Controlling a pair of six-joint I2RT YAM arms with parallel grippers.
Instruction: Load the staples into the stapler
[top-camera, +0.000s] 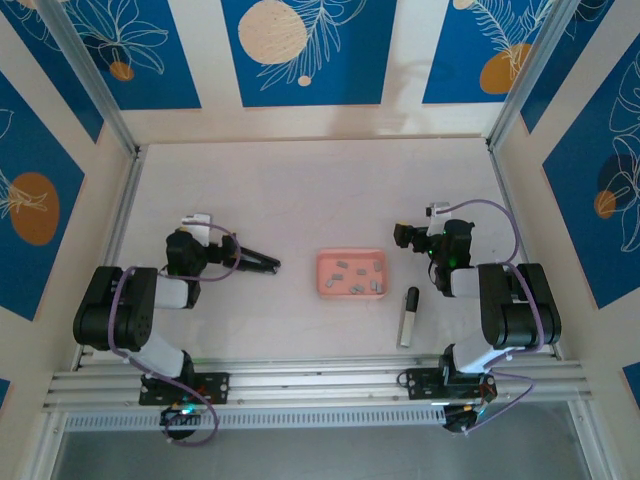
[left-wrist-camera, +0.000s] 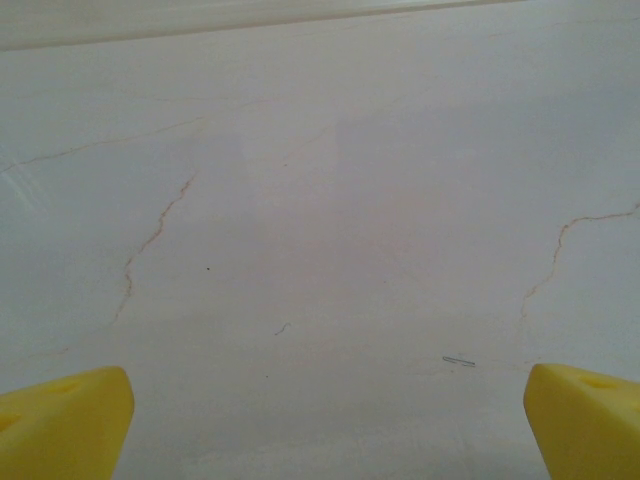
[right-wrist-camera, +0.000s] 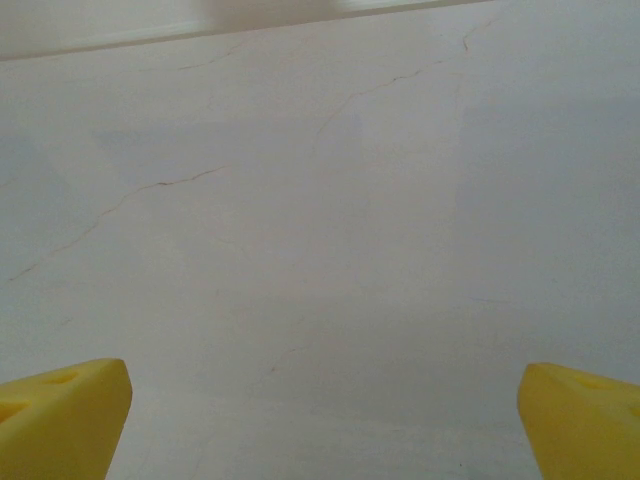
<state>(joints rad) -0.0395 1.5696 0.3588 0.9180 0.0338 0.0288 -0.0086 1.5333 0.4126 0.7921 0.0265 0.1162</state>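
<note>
Item 1: slim white-grey stapler with a black end (top-camera: 408, 316). I see it lying flat on the pale table (top-camera: 300, 190), just right of the tray and nearer the arm bases.

Item 2: small grey metal staples (top-camera: 352, 276), loose inside the shallow pink rectangular tray (top-camera: 323, 272).

Item 3: left gripper (left-wrist-camera: 325, 420), yellow fingertips (left-wrist-camera: 60, 425) spread wide over bare table, grasping nothing, left of the tray.

Item 4: right gripper (right-wrist-camera: 325, 415), likewise spread and empty, right of the tray.
</note>
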